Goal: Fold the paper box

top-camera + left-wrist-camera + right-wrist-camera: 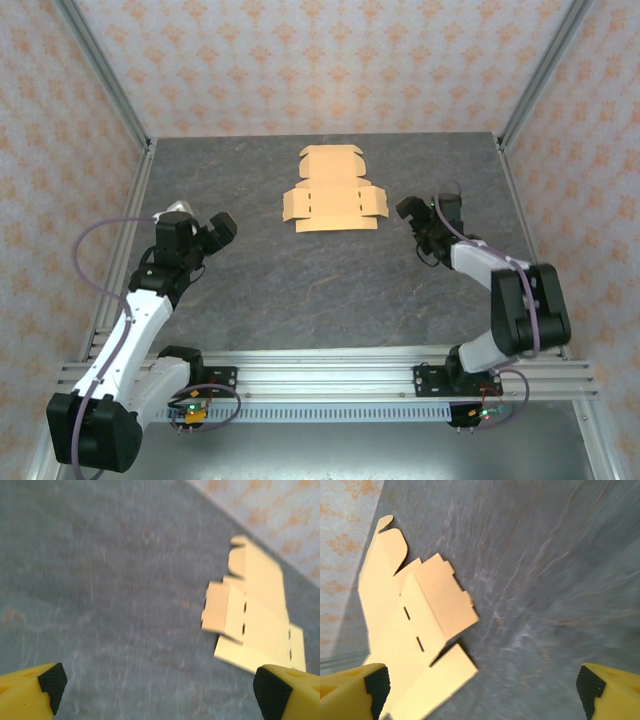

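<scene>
The paper box [334, 190] is a flat tan die-cut sheet with flaps and slits, lying unfolded on the dark table toward the back middle. My left gripper [200, 229] hangs open to the left of it and somewhat nearer, with the sheet [252, 615] ahead and to the right of its wide-apart fingertips [50, 682]. My right gripper [430, 210] is open close to the sheet's right edge; its wrist view has the sheet [412, 635] at the left, one side flap slightly raised. Nothing lies between either pair of fingers.
The dark marbled tabletop [330, 290] is enclosed by patterned walls [320, 60] with metal frame posts at the back corners. An aluminium rail [320, 375] with the arm bases runs along the near edge.
</scene>
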Tool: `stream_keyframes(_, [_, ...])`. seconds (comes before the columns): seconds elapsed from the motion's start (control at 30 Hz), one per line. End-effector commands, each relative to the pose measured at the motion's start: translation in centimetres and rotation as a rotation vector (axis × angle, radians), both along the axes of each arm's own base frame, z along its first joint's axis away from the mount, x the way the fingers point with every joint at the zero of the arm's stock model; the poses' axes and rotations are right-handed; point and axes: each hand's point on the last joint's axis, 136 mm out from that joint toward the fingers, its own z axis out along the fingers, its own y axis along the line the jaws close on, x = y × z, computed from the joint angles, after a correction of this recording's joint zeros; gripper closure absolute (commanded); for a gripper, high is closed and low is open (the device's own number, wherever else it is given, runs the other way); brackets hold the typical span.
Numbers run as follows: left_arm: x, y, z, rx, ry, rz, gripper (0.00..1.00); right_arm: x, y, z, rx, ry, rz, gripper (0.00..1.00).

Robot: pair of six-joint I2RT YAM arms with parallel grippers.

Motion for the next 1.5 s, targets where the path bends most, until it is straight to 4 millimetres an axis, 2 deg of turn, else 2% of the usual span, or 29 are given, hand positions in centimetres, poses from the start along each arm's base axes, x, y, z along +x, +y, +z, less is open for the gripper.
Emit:
stream_keyframes(0.0, [-1.8,-0.8,-1.5,-0.03,0.108,-0.028,0.0,3.4,3.5,1.5,0.312,-0.079,-0.109,0.05])
stream_keyframes(0.13, [-2.0,-1.2,-0.7,0.01,0.118,-0.072,0.0,5.8,4.6,1.0,0.392,-0.08,-0.215,0.07])
stream_keyframes(0.27, [-2.2,-1.8,-0.8,0.006,0.124,-0.106,0.0,7.1,5.1,0.3,0.426,-0.062,-0.275,0.12])
stream_keyframes(0.4, [-2.3,-2.0,-1.4,0.0,0.139,-0.113,0.0,7.6,5.6,-0.7,0.477,-0.026,-0.321,0.2])
stream_keyframes(0.6, [-2.1,-2.1,-1.2,0.002,0.138,-0.122,0.0,7.2,5.7,-1.9,0.439,0.041,-0.362,0.23])
stream_keyframes(0.8, [-1.9,-2.2,-1.1,0.01,0.139,-0.129,0.0,10.0,6.5,-1.6,0.49,-0.014,-0.36,0.46])
stream_keyframes(1.03, [-2.2,-2.2,-1.5,0.015,0.158,-0.135,0.0,11.2,6.8,-1.9,0.514,-0.023,-0.377,0.49])
stream_keyframes(1.07, [-2.2,-2.2,-1.5,0.016,0.159,-0.134,0.0,11.3,6.9,-1.9,0.511,-0.025,-0.373,0.52])
stream_keyframes(1.17, [-2.2,-2.1,-1.4,0.019,0.158,-0.135,0.0,11.6,7.0,-2.0,0.522,-0.039,-0.367,0.7])
stream_keyframes(1.3, [-2.1,-2.2,-1.3,0.02,0.156,-0.139,0.0,12.0,7.3,-1.4,0.537,-0.069,-0.35,0.88])
stream_keyframes(1.47, [-2.2,-2.3,-0.5,0.017,0.149,-0.145,0.0,11.8,7.7,0.3,0.501,-0.091,-0.287,0.96])
